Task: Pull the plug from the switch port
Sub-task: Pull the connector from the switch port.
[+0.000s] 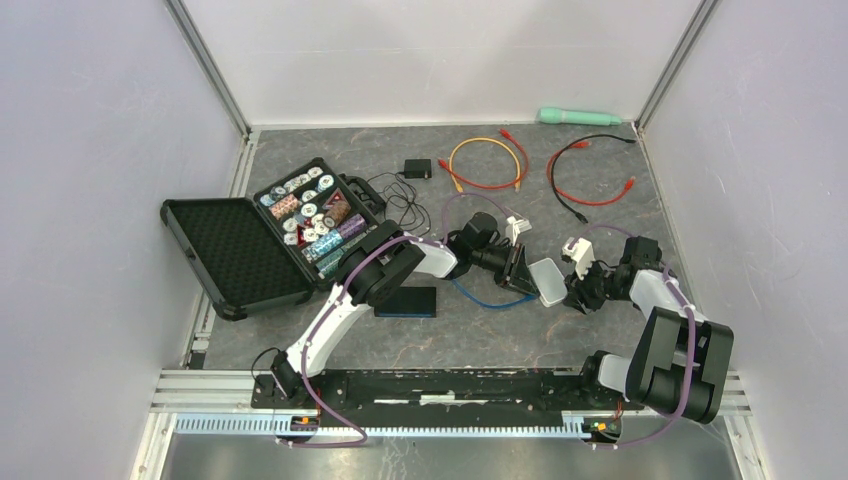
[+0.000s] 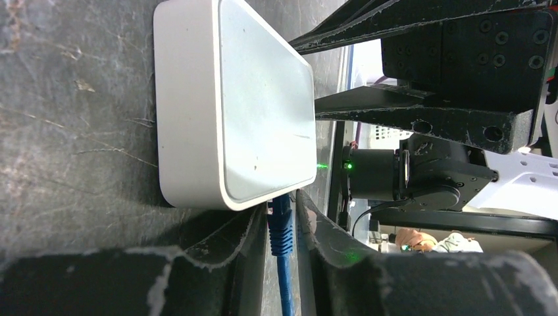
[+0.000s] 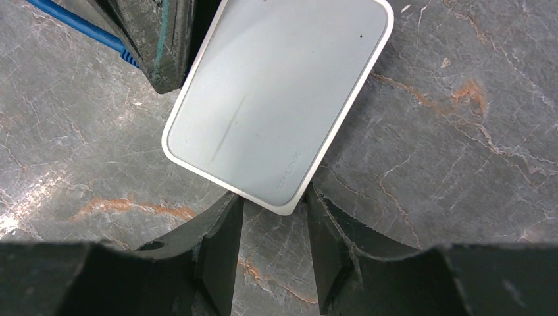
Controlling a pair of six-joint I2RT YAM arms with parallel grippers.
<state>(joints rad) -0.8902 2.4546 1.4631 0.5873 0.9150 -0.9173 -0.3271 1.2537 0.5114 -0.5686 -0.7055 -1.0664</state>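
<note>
On the dark marbled table (image 1: 450, 340) in front of you, the biggest thing is the open black case (image 1: 240, 255) at the left. Its foam lid lies flat and its tray is filled with poker chips (image 1: 310, 215). Both arms reach in toward the middle of the table and meet at the white switch (image 1: 548, 282), which lies flat there.

Your right gripper (image 3: 273, 210) has one corner of the switch wedged between its two fingers. Both tips meet the white rim, so it is gripping the box by that corner.

Your left gripper (image 2: 279, 210) comes at the switch from the opposite side. A blue cable (image 1: 490, 298) curves across the table beneath that arm and runs up between its fingers (image 2: 316, 224).

The blue plug (image 2: 279, 224) is still seated in the port on the switch's edge. The left fingers sit close on either side of it, but you cannot tell here whether they are actually pinching it.
</note>
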